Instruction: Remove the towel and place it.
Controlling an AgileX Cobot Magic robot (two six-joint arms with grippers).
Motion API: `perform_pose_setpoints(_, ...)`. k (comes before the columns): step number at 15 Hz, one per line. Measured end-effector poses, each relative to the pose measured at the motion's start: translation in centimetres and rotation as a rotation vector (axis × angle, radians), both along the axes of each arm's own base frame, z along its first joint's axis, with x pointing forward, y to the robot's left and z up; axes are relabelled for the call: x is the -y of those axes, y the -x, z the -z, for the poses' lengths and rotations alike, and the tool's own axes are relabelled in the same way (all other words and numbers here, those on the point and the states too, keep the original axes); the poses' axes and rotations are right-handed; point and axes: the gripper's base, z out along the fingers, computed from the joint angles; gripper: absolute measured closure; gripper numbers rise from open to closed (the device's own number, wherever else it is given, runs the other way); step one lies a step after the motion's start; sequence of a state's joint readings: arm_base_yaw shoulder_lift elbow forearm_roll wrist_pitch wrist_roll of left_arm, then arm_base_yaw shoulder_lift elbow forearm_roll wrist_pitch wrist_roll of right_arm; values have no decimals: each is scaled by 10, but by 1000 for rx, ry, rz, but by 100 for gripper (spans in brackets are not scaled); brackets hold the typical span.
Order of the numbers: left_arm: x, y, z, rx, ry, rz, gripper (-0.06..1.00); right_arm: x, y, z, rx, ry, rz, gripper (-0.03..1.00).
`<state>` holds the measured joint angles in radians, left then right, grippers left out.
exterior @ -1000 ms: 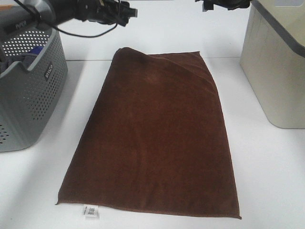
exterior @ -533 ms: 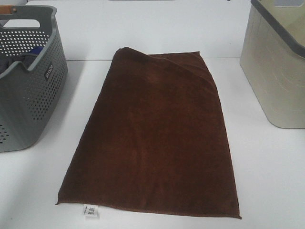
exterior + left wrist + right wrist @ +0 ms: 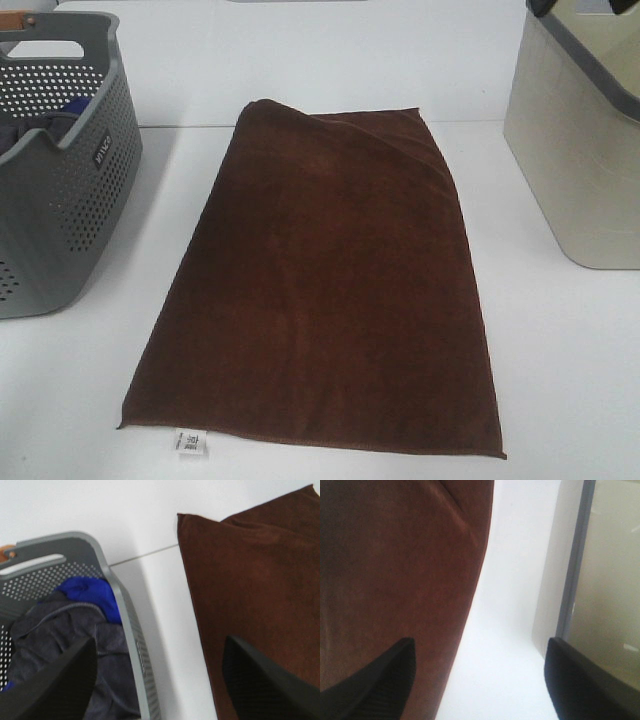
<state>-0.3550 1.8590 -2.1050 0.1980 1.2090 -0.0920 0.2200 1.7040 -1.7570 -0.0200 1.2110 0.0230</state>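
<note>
I am holding my left claw [image 3: 159, 680] and right claw [image 3: 479, 680] wide and empty above one towel [image 3: 325, 290], flanked by two baskets: grey [image 3: 60, 200], beige [image 3: 580, 150].

Bright even overhead light, washed-out white table [image 3: 560, 380], soft shadow beside grey basket [image 3: 60, 200], wrist views slightly blurred, dark fingertips [image 3: 375, 685] unfocused

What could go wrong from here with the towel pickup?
1. The towel lies flat on the table with only its far-left corner folded over, so a pinch may slip off or catch one layer.
2. The gray perforated basket already holds a blue cloth and dark clothing; a towel this large could hang over the rim.
3. The beige bin stands close to the towel's right edge, leaving the right end effector little clearance.
</note>
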Motion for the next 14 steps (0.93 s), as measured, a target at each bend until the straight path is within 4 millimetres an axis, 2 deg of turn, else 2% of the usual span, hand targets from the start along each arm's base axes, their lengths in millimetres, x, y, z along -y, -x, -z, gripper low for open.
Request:
perform_pose_setpoints(2, -14, 38, 7, -75, -32, 5, 27, 10, 47, -1, -33, 2, -10, 28)
perform_pose_setpoints(5, -36, 98, 34, -195, -60, -17, 27, 22, 109, 10, -73, -9, -12, 28)
perform_pose_setpoints(9, -67, 182, 72, -298, -68, -56, 27, 36, 182, 41, -123, -22, -14, 28)
perform_pose_setpoints(14, -103, 282, 112, -250, -4, -96, 27, 52, 256, 85, -122, -29, -14, 28)
